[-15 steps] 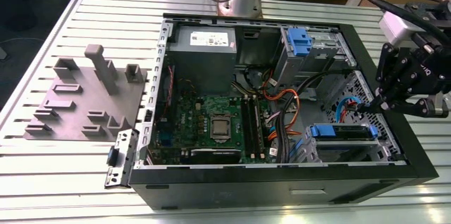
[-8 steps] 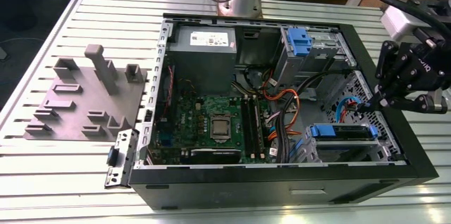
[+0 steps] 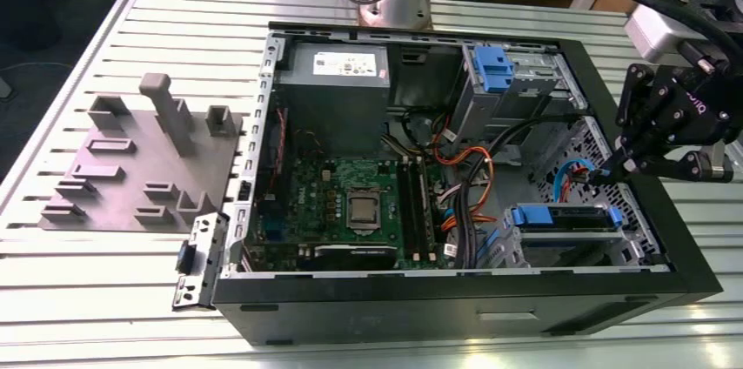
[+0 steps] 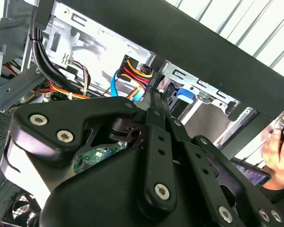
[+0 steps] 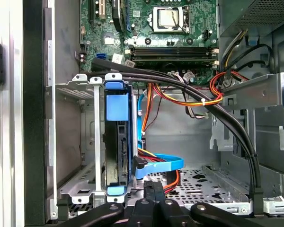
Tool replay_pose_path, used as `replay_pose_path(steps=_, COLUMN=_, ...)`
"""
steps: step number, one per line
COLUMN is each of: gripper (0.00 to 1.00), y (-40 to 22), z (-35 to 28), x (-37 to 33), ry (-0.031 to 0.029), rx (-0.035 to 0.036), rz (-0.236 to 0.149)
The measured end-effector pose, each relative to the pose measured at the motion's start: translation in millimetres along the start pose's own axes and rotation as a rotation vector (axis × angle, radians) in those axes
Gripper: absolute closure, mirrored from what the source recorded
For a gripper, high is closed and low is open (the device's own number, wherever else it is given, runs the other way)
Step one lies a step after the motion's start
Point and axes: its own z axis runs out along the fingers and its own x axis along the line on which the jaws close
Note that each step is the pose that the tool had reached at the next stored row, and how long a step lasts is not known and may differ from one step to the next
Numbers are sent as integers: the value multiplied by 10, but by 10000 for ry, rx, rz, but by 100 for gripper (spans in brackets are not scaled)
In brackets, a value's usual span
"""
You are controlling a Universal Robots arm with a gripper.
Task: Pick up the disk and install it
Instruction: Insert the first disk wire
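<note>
A slatted metal desk (image 3: 70, 299) is being occupied by an open black computer case (image 3: 465, 299) lying on its side. A grey moulded fixture plate (image 3: 139, 169) is being carried on the desk at the exterior view's left, apart from the case. Inside the case, a green motherboard (image 3: 348, 204) is being shown in the middle.

A metal drive cage (image 5: 80, 90) is being seen in the case's corner at the exterior view's lower right, and the disk (image 3: 565, 217) is being held in it, already seated. The end effector (image 3: 604, 174) is being held over the case's wall at the exterior view's right, near the disk but apart from it. It is being kept clenched, with nothing grasped.

In the first wrist view the disk (image 5: 117, 142) is being shown edge-on: a blue carrier frame is wrapped around a thin dark body, with a broad blue tab at one end. Orange, red and blue cables (image 5: 189, 99) are being run just beside it. A person's hand (image 4: 277, 146) is being seen outside the case in the second wrist view.
</note>
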Motion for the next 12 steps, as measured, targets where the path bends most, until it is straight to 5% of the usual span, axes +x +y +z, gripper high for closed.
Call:
replay_pose_path(steps=5, gripper=82, y=-10, z=1, x=-15, ry=99, rx=-78, rz=5)
replay_pose_path(steps=9, gripper=81, y=-24, z=9, x=-35, ry=264, rx=-176, rz=12)
replay_pose_path(steps=12, gripper=75, y=-35, z=21, x=-50, ry=305, rx=-215, rz=6)
